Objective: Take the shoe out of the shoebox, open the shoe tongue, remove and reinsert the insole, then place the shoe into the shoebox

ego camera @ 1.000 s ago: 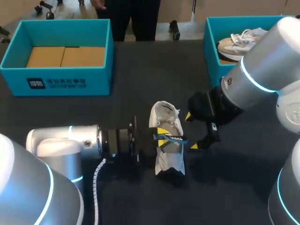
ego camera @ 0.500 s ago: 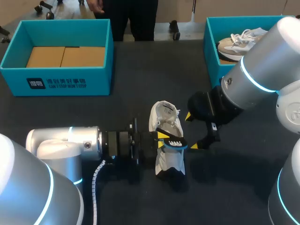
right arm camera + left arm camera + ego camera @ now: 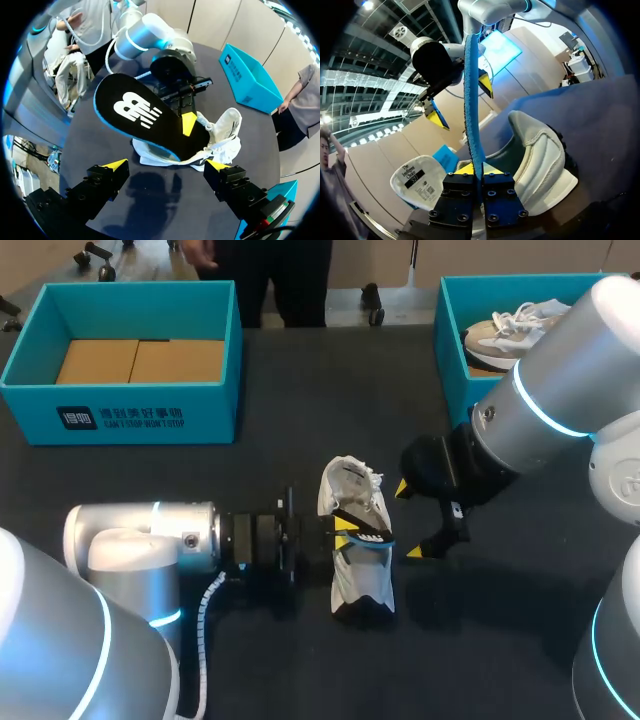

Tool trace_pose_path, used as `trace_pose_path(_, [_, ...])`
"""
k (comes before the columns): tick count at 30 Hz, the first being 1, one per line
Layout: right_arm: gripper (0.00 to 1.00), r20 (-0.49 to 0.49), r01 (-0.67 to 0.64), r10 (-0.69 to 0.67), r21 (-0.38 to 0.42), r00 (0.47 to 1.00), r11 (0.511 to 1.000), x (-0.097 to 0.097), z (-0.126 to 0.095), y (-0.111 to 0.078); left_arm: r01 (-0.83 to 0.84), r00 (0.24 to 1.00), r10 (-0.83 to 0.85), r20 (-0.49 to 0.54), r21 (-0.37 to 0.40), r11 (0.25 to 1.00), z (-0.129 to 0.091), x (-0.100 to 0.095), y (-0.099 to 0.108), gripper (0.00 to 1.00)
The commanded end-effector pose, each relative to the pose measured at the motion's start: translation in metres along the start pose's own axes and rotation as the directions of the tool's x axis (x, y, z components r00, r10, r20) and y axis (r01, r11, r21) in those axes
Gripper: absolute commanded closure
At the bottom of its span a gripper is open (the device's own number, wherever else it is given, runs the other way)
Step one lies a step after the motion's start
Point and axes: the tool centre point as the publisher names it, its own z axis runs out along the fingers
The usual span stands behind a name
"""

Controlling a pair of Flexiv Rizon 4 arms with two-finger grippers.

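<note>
Dark tabletop (image 3: 300, 440) carries 2 teal boxes along its far edge: the left shoebox (image 3: 120, 415) with cardboard inside, and the right shoebox (image 3: 450, 330) with a second shoe (image 3: 505, 325) in it. Near the middle lies the white shoe (image 3: 350, 490). The left gripper (image 3: 345, 530), coming in from the left, has its 2 fingers pressed together on the blue-edged black insole (image 3: 145, 120), held on edge above the shoe. The right gripper (image 3: 408, 520) hangs just right of the shoe, fingers spread wide, touching nothing.
</note>
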Motion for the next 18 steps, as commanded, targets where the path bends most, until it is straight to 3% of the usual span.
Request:
trace_pose_path(1, [0.0,0.003,0.0,0.0,0.0,1.0,1.0,0.001,0.001,0.0,-0.002,1.0,0.002,-0.004,0.0,1.0,0.002,-0.002,-0.002,0.81])
trace_pose_path(2, [0.0,0.003,0.0,0.0,0.0,1.0,1.0,0.001,0.001,0.0,-0.004,1.0,0.004,-0.003,0.004,1.0,0.002,-0.003,-0.005,0.7])
trace_pose_path(18, [0.0,0.003,0.0,0.0,0.0,1.0,1.0,0.001,0.001,0.0,-0.034,0.999,0.034,-0.004,0.044,0.998,-0.001,-0.012,-0.03,0.71])
